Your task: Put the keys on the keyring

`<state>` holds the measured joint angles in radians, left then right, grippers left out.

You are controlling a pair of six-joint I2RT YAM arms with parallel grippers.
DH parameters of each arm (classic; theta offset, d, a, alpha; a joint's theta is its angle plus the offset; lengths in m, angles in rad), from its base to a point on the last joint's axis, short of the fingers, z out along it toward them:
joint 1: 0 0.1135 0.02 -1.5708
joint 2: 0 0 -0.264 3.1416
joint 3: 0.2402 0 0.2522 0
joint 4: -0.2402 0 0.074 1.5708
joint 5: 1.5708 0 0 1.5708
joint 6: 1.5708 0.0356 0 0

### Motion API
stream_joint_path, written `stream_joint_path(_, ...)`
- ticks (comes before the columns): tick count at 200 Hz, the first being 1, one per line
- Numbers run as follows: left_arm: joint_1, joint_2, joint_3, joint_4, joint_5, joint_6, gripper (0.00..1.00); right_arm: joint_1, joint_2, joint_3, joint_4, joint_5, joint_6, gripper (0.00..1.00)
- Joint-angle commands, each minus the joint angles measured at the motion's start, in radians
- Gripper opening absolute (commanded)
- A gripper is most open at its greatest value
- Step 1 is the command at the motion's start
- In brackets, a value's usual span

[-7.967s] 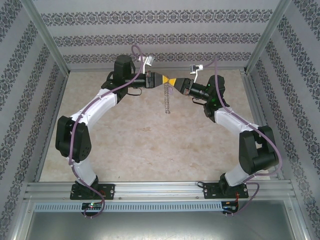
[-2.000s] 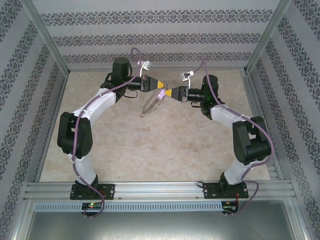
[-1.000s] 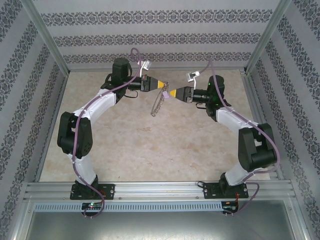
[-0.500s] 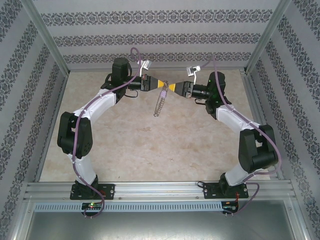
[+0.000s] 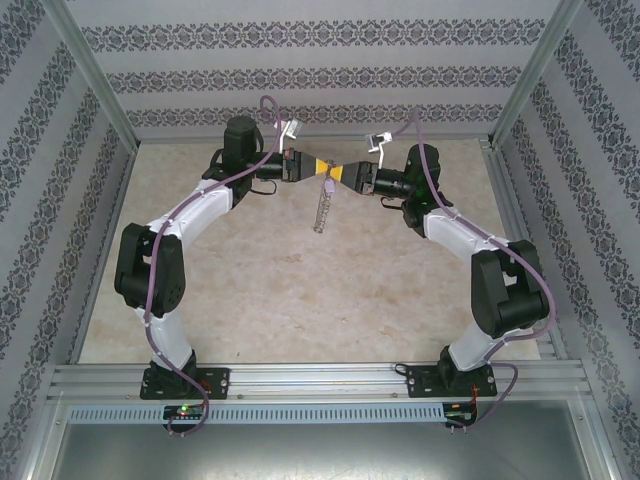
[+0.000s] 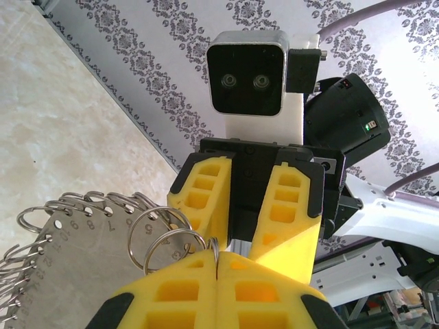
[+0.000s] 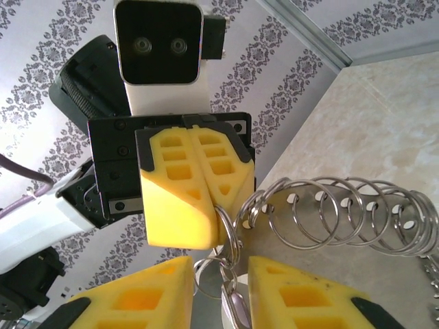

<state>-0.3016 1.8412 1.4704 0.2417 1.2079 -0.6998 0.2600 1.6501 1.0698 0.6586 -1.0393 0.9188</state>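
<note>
Nearest you, both arms rose from their bases on the aluminium rail (image 5: 320,375) and bent inward over the pale marbled tabletop (image 5: 300,290). Towards the far edge, the left gripper (image 5: 325,168) and the right gripper (image 5: 336,174) met tip to tip. Your left arm's yellow fingers (image 6: 274,295) were pressed together, clamped on a wire loop at the top of the keyring (image 5: 321,210), a thin grey metal piece stamped with numerals that hung from them. Small silvery wire loops fringed its rim, and a pale-purple tag (image 5: 328,186) sat just under the tips. Your right arm's yellow fingers (image 7: 302,295) stood apart, with loops in the gap between them. The patterned back wall (image 5: 320,75) lay beyond.
</note>
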Motion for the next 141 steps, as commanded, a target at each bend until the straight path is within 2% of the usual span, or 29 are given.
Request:
stream_joint_path(1,-0.007,-0.04,-0.013,0.104,-0.007,-0.038,0.0,0.013,0.01,0.039,0.065,0.023,0.022,0.26)
stream_joint_path(141,-0.01,-0.048,-0.087,0.268,-0.065,-0.161,0.0,0.034,0.051,0.067,0.132,0.054,0.093,0.2)
